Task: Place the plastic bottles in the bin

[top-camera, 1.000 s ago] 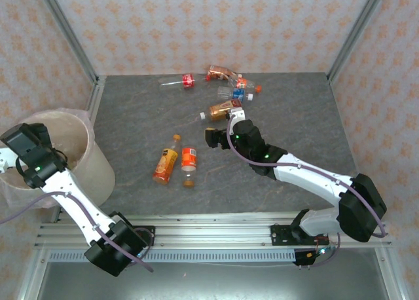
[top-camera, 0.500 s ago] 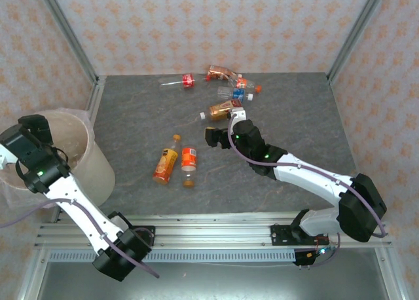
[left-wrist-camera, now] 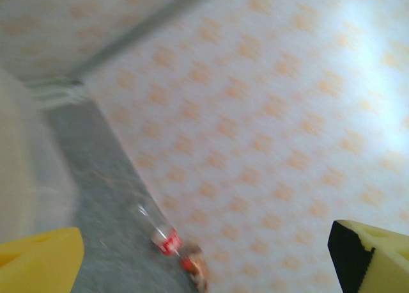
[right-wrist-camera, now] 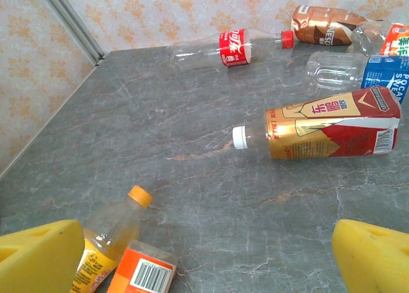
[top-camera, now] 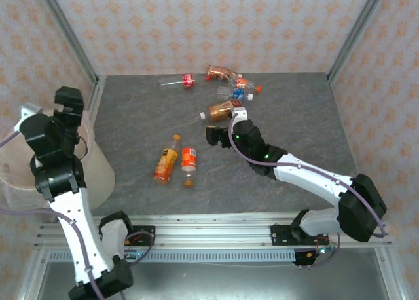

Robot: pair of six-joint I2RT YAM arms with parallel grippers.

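Observation:
Several plastic bottles lie on the grey table: a red-labelled one (top-camera: 180, 82), a brown one (top-camera: 221, 72), a blue-labelled one (top-camera: 239, 90), a gold-and-red one (top-camera: 224, 108), and two orange ones (top-camera: 166, 159) (top-camera: 189, 164). My right gripper (top-camera: 222, 124) hovers open just in front of the gold-and-red bottle (right-wrist-camera: 326, 130), its fingers empty (right-wrist-camera: 208, 258). The orange-capped bottle (right-wrist-camera: 108, 238) lies beside its left finger. The pale bin (top-camera: 98, 172) stands at the left. Above the bin's rim my left gripper (top-camera: 69, 113) is raised, open and empty (left-wrist-camera: 204, 261), facing the far red-labelled bottle (left-wrist-camera: 163, 238).
Patterned walls and metal posts (top-camera: 65, 31) enclose the table on three sides. The bin's edge (left-wrist-camera: 19, 178) is a blur on the left of the left wrist view. Bare grey tabletop (top-camera: 294, 116) stretches to the right of the bottles.
My left arm has swung up from low over the bin to a raised pose turned toward the table, and its jaws have spread wider. The right arm and bottles have not moved.

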